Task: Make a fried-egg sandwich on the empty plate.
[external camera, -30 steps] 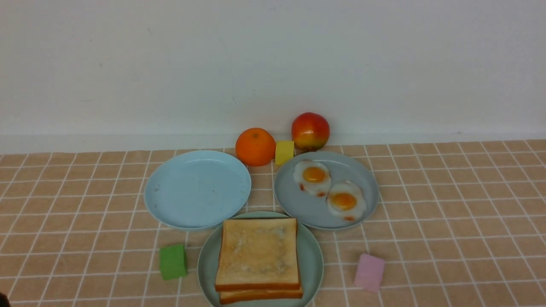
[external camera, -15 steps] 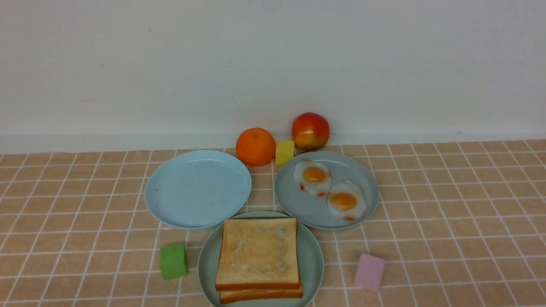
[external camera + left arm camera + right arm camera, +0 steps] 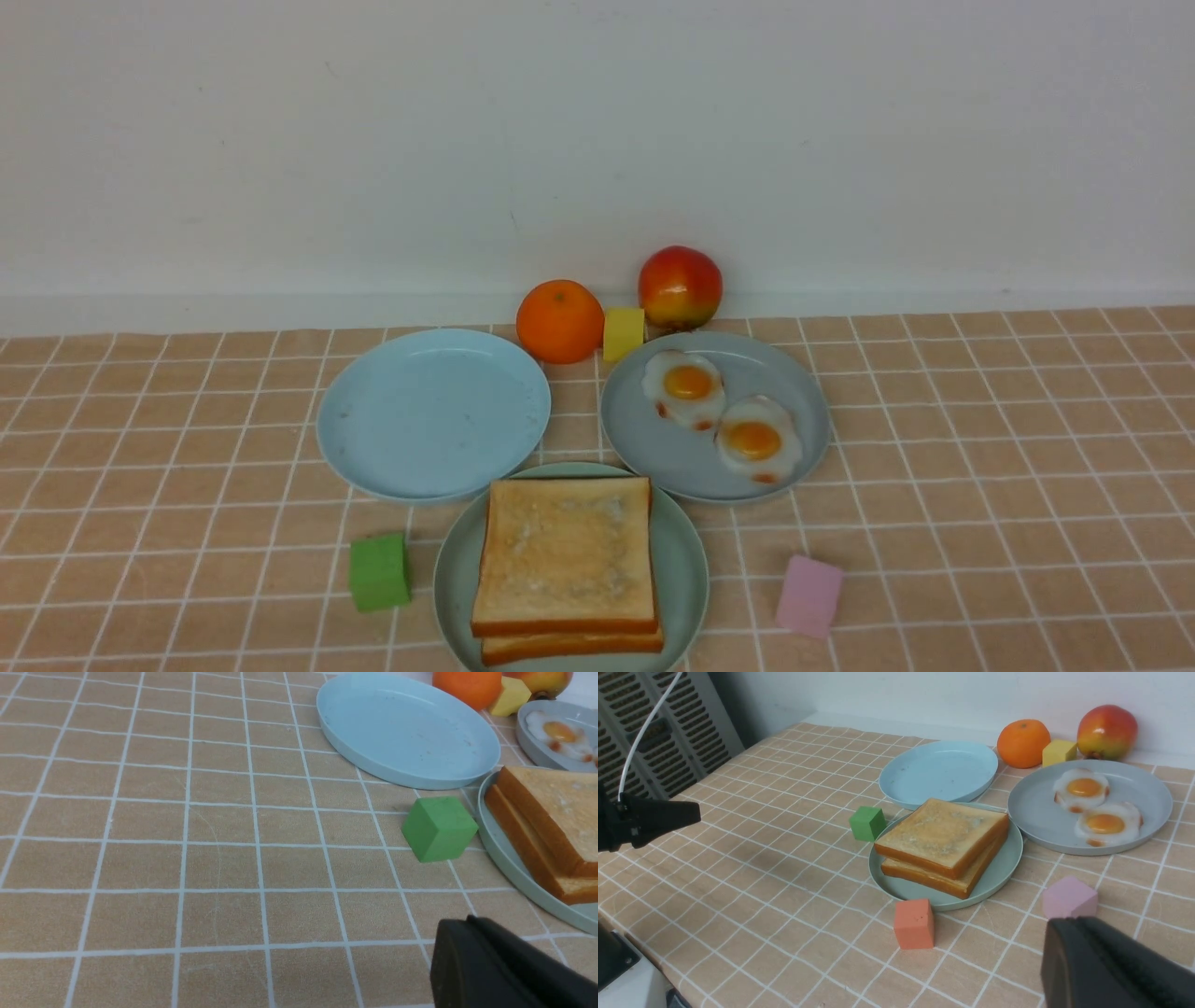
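Observation:
Two toast slices (image 3: 565,551) lie stacked on the mint-green plate (image 3: 681,560) at the front centre. Behind it to the left, the light sky-blue plate (image 3: 429,411) is the empty plate. Two fried eggs (image 3: 688,383) (image 3: 754,441) rest on the grey-blue plate (image 3: 653,448) at the back right. Neither gripper shows in the front view. My left gripper (image 3: 472,918) is shut and holds nothing, low over the cloth left of the green cube (image 3: 438,828). My right gripper (image 3: 1073,919) is also shut and holds nothing, high above the table, short of the pink cube (image 3: 1069,898).
An orange (image 3: 558,320), a yellow cube (image 3: 623,333) and an apple (image 3: 680,287) stand by the back wall. An orange-red cube (image 3: 914,923) sits on the near side of the mint-green plate. A checked tan cloth covers the table.
A dark tip at the front view's bottom left corner a second ago is gone from that view. The plates, food and cubes have not moved.

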